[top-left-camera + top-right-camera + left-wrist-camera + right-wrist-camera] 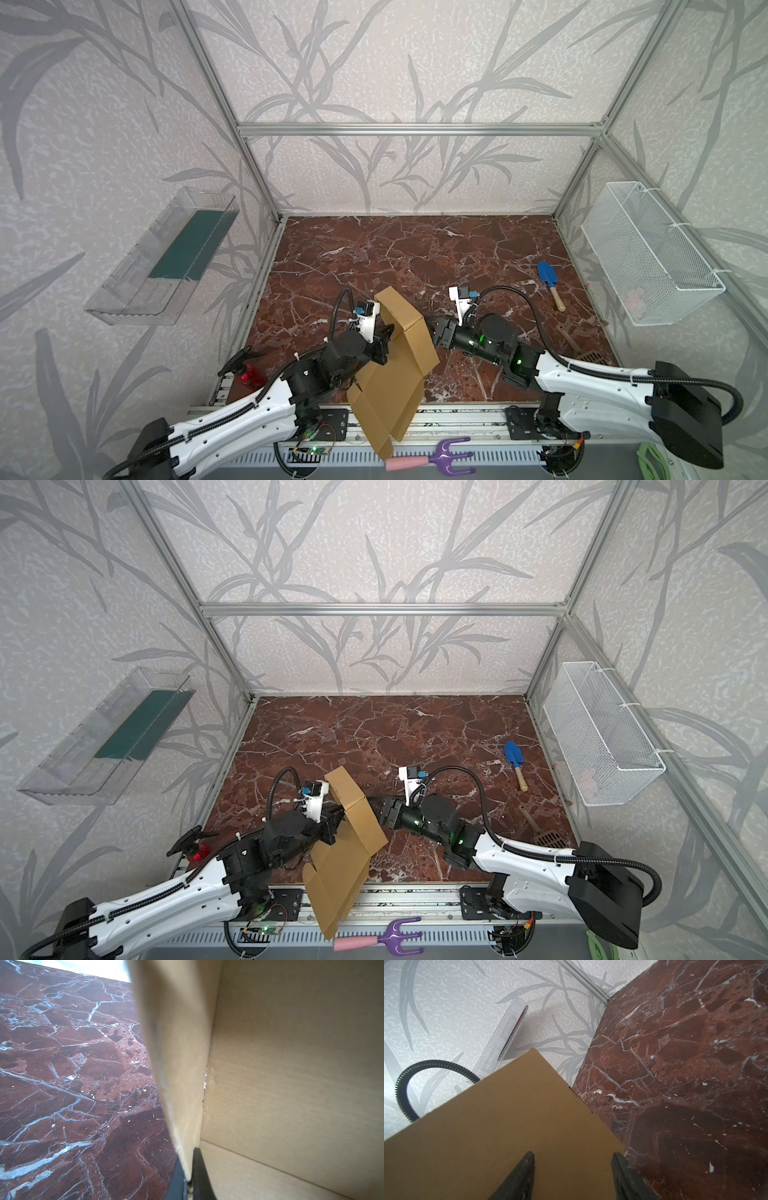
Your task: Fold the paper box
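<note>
Now, both top views: paper box [395, 374] tilted up off the marble table [415, 257] at its near edge, between the two arms | left wrist: left gripper [188, 1180] pinched tight on a box flap's edge | right wrist: right gripper [572, 1157] jaws standing apart, tips close to a flat box panel

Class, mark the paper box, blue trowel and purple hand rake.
paper box [390, 386] in a top view, lower panel
blue trowel [545, 272] in a top view, blade
purple hand rake [443, 457] in a top view, head
</note>
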